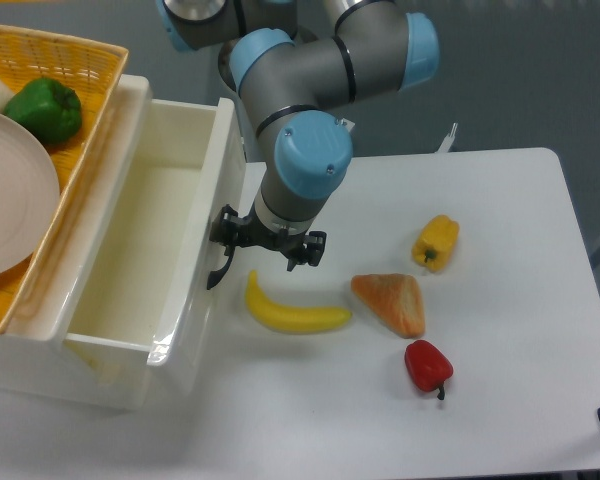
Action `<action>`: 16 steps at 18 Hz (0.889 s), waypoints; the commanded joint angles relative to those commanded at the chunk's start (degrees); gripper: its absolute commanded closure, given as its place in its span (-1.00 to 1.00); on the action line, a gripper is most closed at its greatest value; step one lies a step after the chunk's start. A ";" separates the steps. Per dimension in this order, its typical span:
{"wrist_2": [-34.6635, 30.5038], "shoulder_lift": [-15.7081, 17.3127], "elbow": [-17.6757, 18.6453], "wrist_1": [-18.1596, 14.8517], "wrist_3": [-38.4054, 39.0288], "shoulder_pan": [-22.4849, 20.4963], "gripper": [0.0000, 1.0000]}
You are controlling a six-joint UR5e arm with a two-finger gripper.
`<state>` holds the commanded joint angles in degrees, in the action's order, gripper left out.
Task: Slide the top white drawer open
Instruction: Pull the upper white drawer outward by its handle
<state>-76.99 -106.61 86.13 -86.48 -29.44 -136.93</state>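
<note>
The top white drawer (pixel 130 260) stands pulled far out of the cabinet, and its cream inside is bare. Its black curved handle (pixel 216 274) sits on the front panel facing the table. My gripper (pixel 270 248) hangs directly against that front panel, seen from above under the blue wrist. Its fingers (pixel 227 228) look spread, with the left one hooked at the handle. The fingertips themselves are visible past the wrist. The lower drawer does not show.
A yellow basket (pixel 75 55) on the cabinet top holds a plate and a green pepper (pixel 44 108). On the table lie a banana (pixel 292 314) close to the gripper, a bread wedge (pixel 392 302), a yellow pepper (pixel 436 242) and a red pepper (pixel 427 364).
</note>
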 joint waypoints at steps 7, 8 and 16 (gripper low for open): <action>0.00 -0.18 -0.18 1.49 0.00 -1.14 -1.00; 0.00 -0.44 -0.26 1.67 0.00 -1.23 -1.00; 0.18 -0.62 -0.35 1.84 0.00 -2.64 -1.00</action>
<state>-76.82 -107.23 85.78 -84.64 -29.44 -139.57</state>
